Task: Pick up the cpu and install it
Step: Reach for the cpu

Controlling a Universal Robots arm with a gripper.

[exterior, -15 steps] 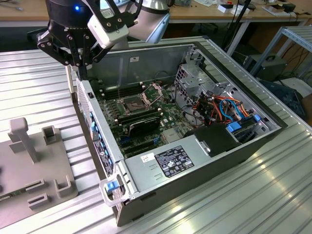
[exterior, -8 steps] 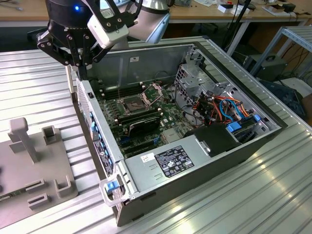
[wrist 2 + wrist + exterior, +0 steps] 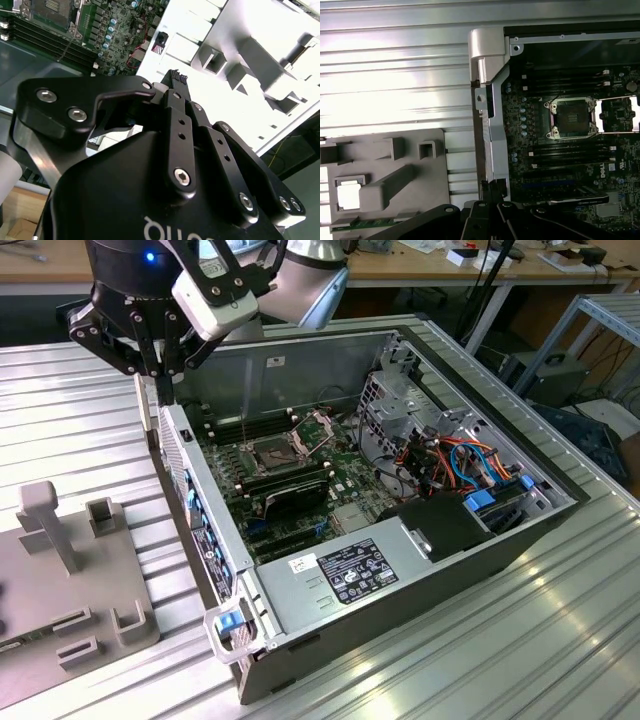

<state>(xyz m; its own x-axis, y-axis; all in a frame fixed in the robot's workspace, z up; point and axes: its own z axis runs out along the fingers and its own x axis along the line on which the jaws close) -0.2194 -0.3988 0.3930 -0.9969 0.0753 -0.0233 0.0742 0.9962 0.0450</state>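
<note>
Jaws look clenched on nothing as your black gripper (image 3: 163,378) hangs at the rim of the open grey metal computer case (image 3: 262,368); the small silvery square cpu (image 3: 348,195) lies beside that case (unpicked, uninstalled).

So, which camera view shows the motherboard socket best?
The first wrist view: it looks straight down on the socket, so its whole metal frame is visible. The exterior view shows the socket smaller and at an angle. The second wrist view catches a corner of the socket.
</note>
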